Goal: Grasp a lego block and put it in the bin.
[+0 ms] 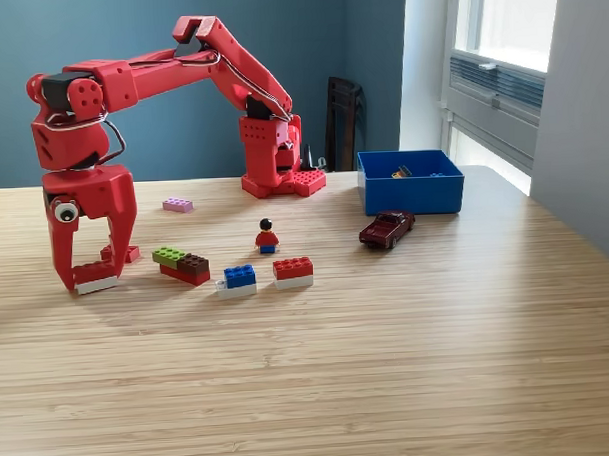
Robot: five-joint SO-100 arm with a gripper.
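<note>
At the exterior view's left, my red gripper (94, 275) points down at the table. Its two fingers close against the ends of a red-on-white lego block (95, 278), which sits slightly tilted at table height. A small red brick (130, 254) lies just behind the finger on the view's right. More bricks lie to the right: a green, brown and red stack (184, 264), a blue-on-white one (237, 280) and a red-on-white one (293, 271). A pink brick (178, 204) lies further back. The blue bin (411, 192) stands at the back right with small items inside.
A lego figure (267, 235) stands mid-table. A dark red toy car (387, 228) sits in front of the bin. The red studded arm base (281, 174) is at the back centre. The table's right edge runs beside a wall and window.
</note>
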